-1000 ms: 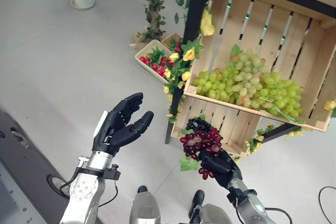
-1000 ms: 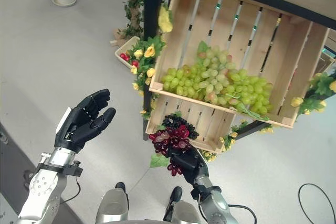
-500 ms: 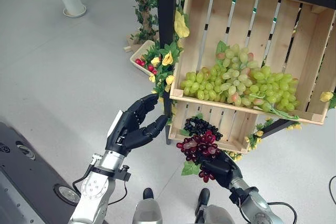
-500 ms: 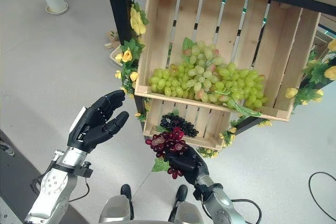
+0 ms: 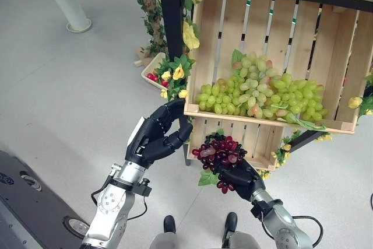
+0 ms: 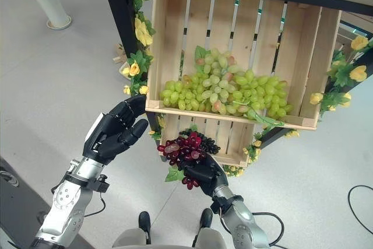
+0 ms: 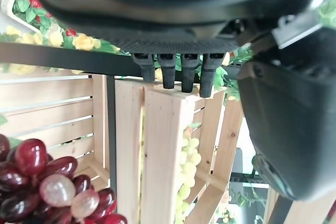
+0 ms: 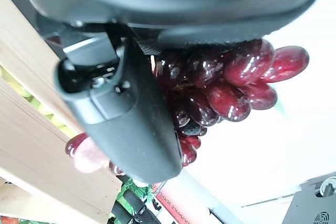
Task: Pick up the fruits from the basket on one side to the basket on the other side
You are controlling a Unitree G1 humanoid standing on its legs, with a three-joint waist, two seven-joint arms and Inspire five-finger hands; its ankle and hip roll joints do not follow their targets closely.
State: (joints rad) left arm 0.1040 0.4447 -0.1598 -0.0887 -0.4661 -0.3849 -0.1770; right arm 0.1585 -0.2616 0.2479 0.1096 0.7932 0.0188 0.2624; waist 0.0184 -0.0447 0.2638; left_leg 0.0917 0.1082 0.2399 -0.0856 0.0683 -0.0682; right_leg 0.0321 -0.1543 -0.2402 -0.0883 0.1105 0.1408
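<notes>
A bunch of red grapes (image 5: pixel 218 152) is in my right hand (image 5: pixel 239 177), which is shut on it from below, just in front of the lower wooden crate (image 5: pixel 252 143). A dark grape bunch (image 6: pixel 208 144) lies in that crate behind the red one. The upper wooden crate (image 5: pixel 326 45) holds a heap of green grapes (image 5: pixel 261 90). My left hand (image 5: pixel 152 139) is open and holds nothing, close to the upper crate's front left corner. In the left wrist view its fingers (image 7: pixel 173 72) point at the crate's edge, with the red grapes (image 7: pixel 43 183) to one side. The right wrist view shows the red grapes (image 8: pixel 231 83) under the thumb (image 8: pixel 128 119).
A black stand post (image 5: pixel 169 21) with yellow flowers (image 5: pixel 190 34) and leaves rises beside the crates. A small tray of red fruits (image 5: pixel 152 74) sits on the floor behind it. A white planter base (image 5: pixel 65 3) stands far left, and a dark platform (image 5: pixel 26 202) lies at the lower left.
The camera has shifted, so the crates sit further left and larger in view. My left hand has come closer to the upper crate's corner. The right hand still holds the red grapes by the lower crate.
</notes>
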